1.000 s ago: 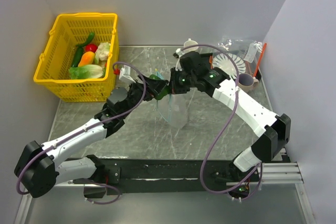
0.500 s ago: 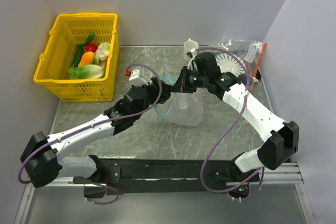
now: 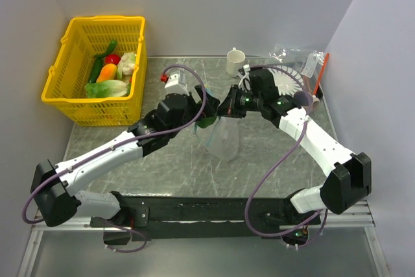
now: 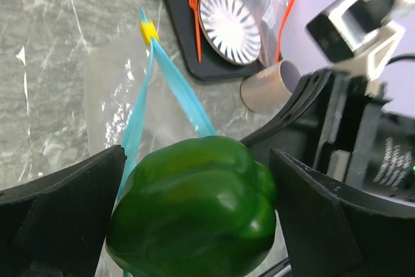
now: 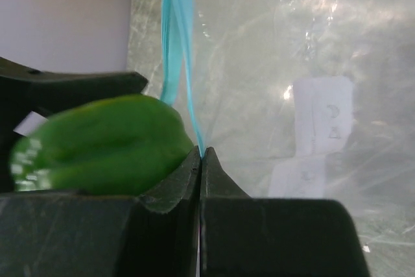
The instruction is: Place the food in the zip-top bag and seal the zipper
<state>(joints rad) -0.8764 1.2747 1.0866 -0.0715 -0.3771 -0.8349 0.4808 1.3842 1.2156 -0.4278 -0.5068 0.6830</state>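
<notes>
My left gripper (image 3: 202,119) is open around a glossy green bell pepper (image 4: 194,209), right at the mouth of the clear zip-top bag (image 3: 224,139). In the left wrist view the teal-blue zipper (image 4: 170,89) runs up to a yellow slider (image 4: 149,31) and its two strips are parted. My right gripper (image 3: 224,109) is shut on one zipper strip (image 5: 188,95) and holds the bag's mouth up. The pepper (image 5: 104,144) shows just left of my right fingers, between the two zipper strips. The bag body (image 5: 305,76) hangs clear below.
A yellow basket (image 3: 71,95) with more vegetables stands at the back left. A white cup (image 3: 235,61), a black tray (image 4: 188,34) with a striped plate (image 4: 228,24) and an orange fork, a brown cup (image 4: 269,85) and an orange-red stick (image 3: 320,72) lie at the back right.
My left gripper has opened wider around the green pepper at the bag's mouth. My right gripper has kept its hold on the zipper strip and shifted a little; the bag now hangs narrower.
</notes>
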